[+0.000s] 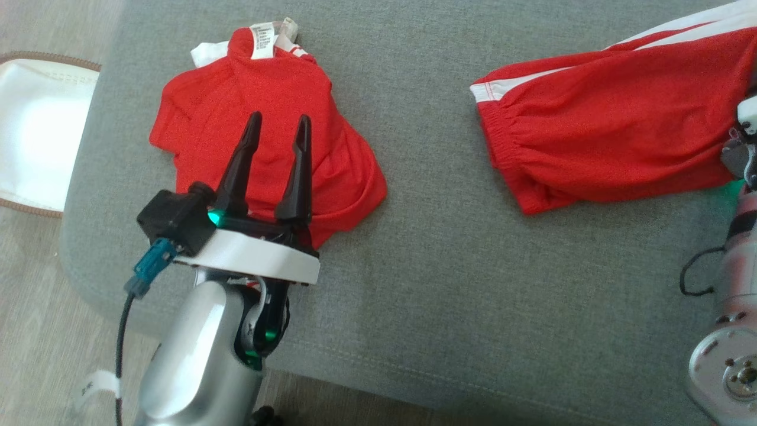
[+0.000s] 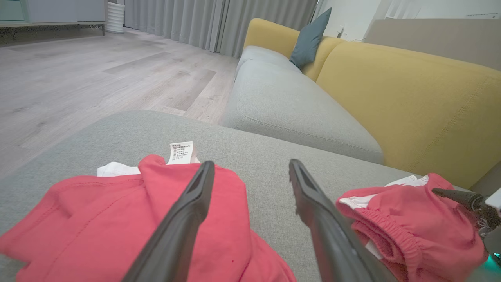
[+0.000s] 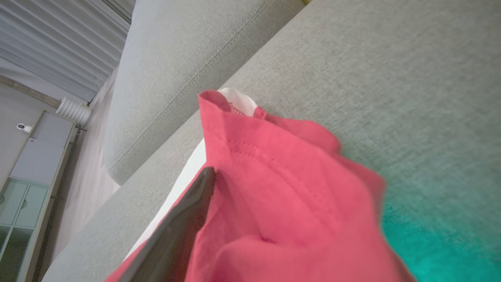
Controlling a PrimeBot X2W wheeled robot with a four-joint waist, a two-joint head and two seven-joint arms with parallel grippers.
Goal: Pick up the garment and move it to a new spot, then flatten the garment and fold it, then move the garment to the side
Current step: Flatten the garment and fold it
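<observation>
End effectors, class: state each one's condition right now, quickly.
Left end effector: open, holding nothing, over the red shirt.
Right end effector: open, in among the red shorts fabric, not clamped on it.

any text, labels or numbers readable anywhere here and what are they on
Care label on the left red garment: printed lines, too small to read.
White tag on the left arm's cable: dark marks, too blurred to read.
No other text can be made out.
</observation>
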